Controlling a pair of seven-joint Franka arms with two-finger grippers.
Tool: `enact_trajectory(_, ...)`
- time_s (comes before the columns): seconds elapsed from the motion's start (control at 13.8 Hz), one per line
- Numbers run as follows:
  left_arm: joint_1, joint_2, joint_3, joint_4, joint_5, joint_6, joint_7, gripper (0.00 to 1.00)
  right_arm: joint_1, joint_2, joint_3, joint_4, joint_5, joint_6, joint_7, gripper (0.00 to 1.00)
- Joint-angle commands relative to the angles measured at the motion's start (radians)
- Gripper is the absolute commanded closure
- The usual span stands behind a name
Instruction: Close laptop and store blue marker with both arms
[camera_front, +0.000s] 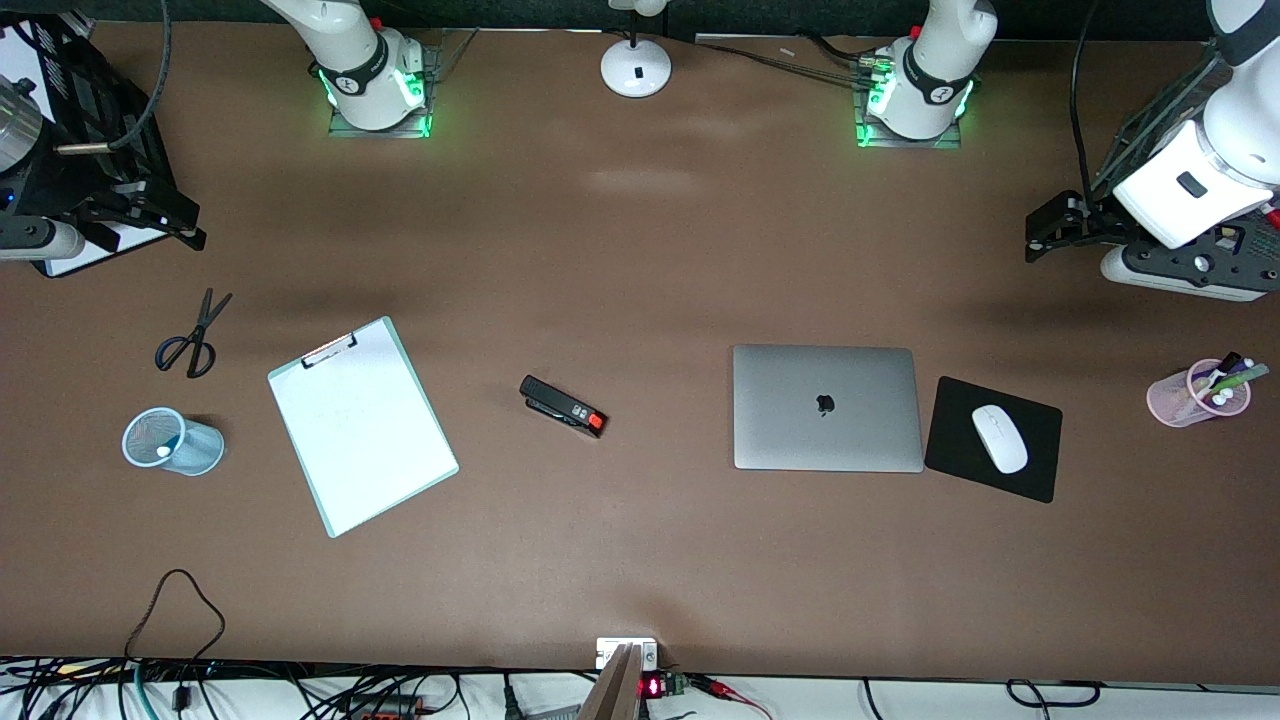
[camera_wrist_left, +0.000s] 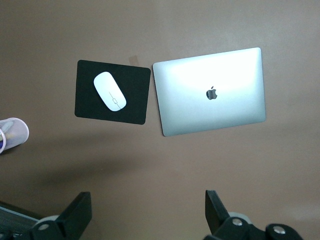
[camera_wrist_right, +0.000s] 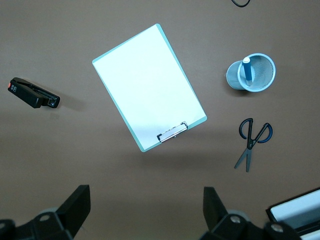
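Nearest your front camera lies the mint-edged white clipboard (camera_front: 362, 424), flat on the brown bench (camera_front: 640, 560). Your right tool (camera_wrist_right: 145, 212) hangs high over the bench at the right arm's end, fingers spread wide and holding nothing. Outward from it you see black-and-blue scissors (camera_wrist_right: 253, 142), then the pale blue mesh cup (camera_wrist_right: 250, 73) with the slim light-blue marker (camera_wrist_right: 246, 71) standing inside it. A black stapler with a red tip (camera_front: 563, 406) sits between the clipboard and the laptop. Your left tool (camera_wrist_left: 149, 215) hovers at the left arm's end, also wide and empty. The slim silver-grey laptop (camera_front: 826, 407) lies shut, lid down, just beside a black mouse pad (camera_front: 955, 445) carrying a white mouse (camera_front: 999, 438).
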Motion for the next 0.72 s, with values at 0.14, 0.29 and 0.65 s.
enact_trajectory(0.14,-0.003,0.009,0.004,0.026,-0.016,-0.023,-0.010,0.00,-0.006,-0.005,-0.001,0.012,0.000,-0.019,-0.020,0.00)
enact_trajectory(0.29,-0.005,0.009,0.003,0.026,-0.016,-0.023,-0.010,0.00,-0.009,-0.005,-0.008,0.012,0.000,-0.019,-0.040,0.00)
enact_trajectory(0.65,-0.003,0.009,0.003,0.026,-0.016,-0.026,-0.010,0.00,-0.009,-0.007,-0.019,0.012,0.000,-0.019,-0.055,0.00)
